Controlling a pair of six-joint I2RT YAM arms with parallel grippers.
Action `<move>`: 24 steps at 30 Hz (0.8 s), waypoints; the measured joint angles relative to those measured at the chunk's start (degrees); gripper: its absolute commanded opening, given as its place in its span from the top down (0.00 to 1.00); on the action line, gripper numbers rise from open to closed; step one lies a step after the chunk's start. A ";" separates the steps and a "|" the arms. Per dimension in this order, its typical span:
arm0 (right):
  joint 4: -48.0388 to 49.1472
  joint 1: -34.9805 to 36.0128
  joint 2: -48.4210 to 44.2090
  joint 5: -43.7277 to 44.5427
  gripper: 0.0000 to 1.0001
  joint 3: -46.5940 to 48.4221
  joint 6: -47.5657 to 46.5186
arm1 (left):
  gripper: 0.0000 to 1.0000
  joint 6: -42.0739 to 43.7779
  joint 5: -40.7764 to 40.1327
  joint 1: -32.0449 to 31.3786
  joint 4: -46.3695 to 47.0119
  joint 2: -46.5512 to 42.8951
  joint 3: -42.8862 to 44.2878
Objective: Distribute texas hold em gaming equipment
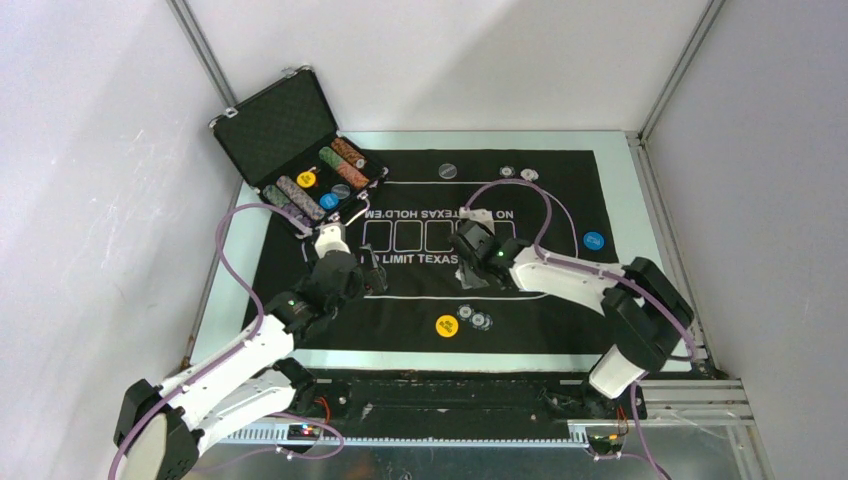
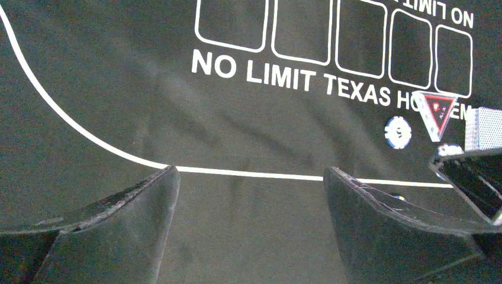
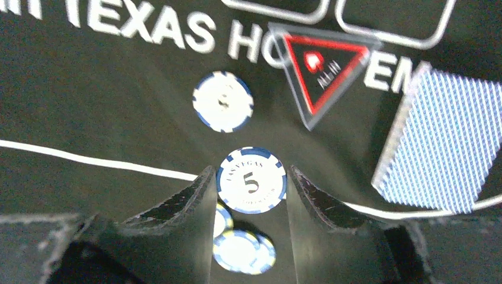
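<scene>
Only its wrist camera shows the right hand (image 3: 250,173) pinching a "5" chip (image 3: 251,181); left hand (image 2: 250,171) gapes wide, empty.

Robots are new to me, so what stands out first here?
A white-lettered black mat covers the table, with an open case of chips at its far left corner. Over the mat's middle, the right arm pinches a pale chip marked 5 in its jaws, near a red triangle marker and blue-backed cards.
</scene>
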 measured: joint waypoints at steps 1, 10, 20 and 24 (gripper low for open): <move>-0.04 -0.02 -1.64 -0.09 0.95 -2.08 0.33 | 0.02 0.00 0.02 0.00 0.02 0.00 0.00; -3.34 -0.39 -14.75 -0.35 0.93 -17.05 4.50 | 0.02 -0.02 0.07 0.00 0.11 0.68 0.00; -1.86 -1.07 -16.26 -1.01 0.73 -23.19 7.13 | 0.02 -0.07 1.55 0.00 0.59 5.64 0.17; -1.01 -1.07 -16.28 -0.98 0.56 -23.47 7.69 | 0.02 -0.07 2.82 0.00 0.61 8.39 1.49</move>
